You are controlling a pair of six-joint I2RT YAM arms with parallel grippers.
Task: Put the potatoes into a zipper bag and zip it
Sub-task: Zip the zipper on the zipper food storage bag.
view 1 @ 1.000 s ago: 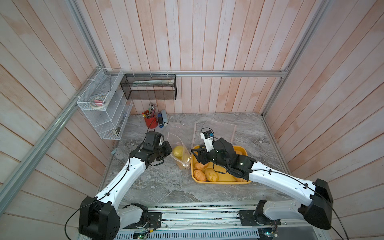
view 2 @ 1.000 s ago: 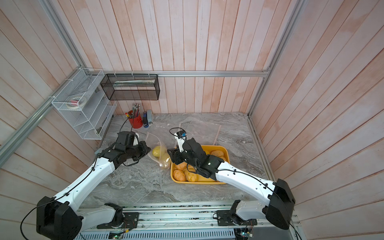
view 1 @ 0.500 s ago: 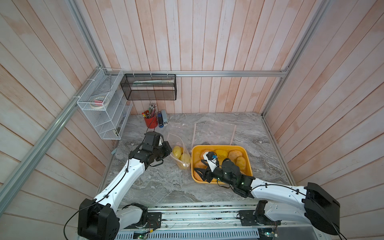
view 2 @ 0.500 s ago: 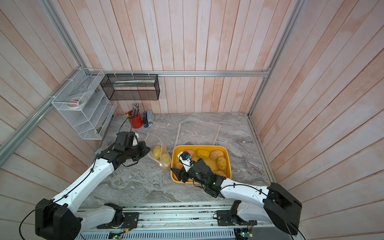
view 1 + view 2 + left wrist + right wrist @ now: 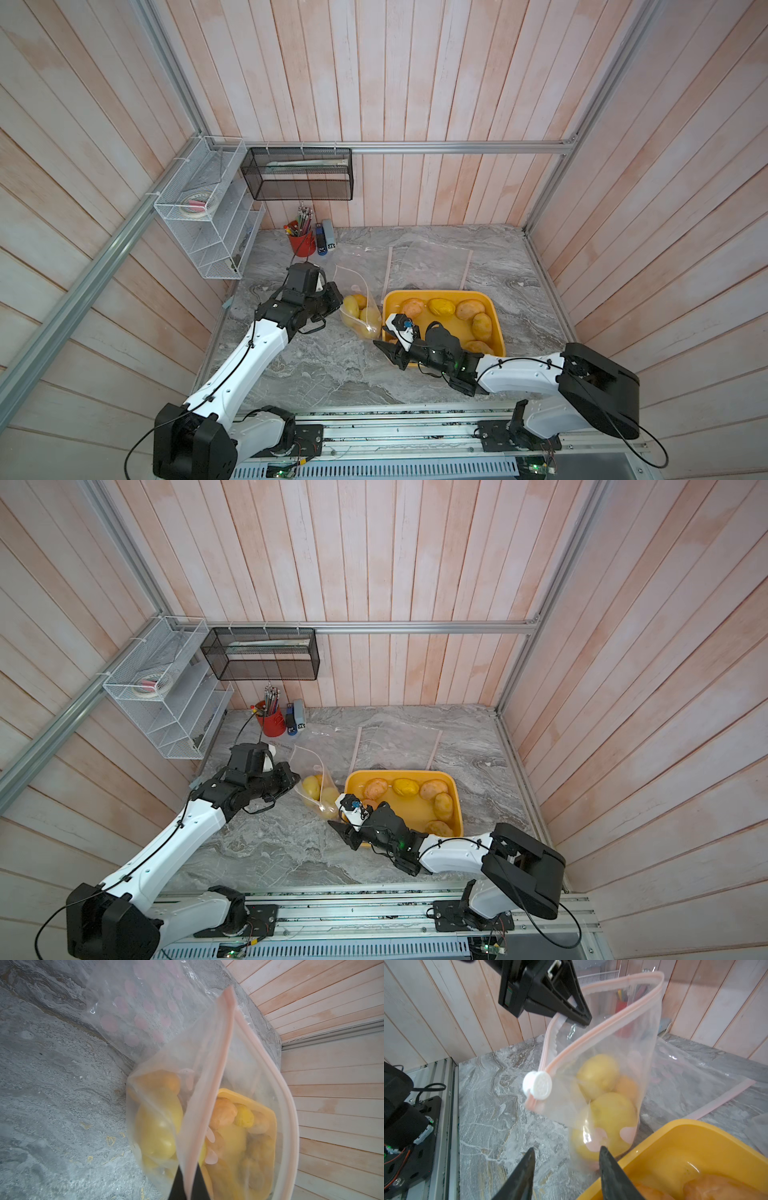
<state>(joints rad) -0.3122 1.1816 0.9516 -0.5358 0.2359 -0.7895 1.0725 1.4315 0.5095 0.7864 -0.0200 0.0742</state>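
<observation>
Lumpy yellow and tan-orange oval potatoes (image 5: 598,1076) partly inside clear pink-zippered plastic bag (image 5: 643,1028). Left gripper (image 5: 577,1020) pinches bag rim. Right gripper (image 5: 564,1153) spread, empty, pulled back to front-left corner of yellow rectangular tray (image 5: 415,812).

The left arm (image 5: 249,357) and right arm (image 5: 519,374) share white links, black joints and thin black cables (image 5: 515,360). Black base plates (image 5: 309,436) fix both to the rail (image 5: 415,432). Black tapered fingers (image 5: 610,1172) tip each; a green light (image 5: 457,365) glows on the right arm.
</observation>
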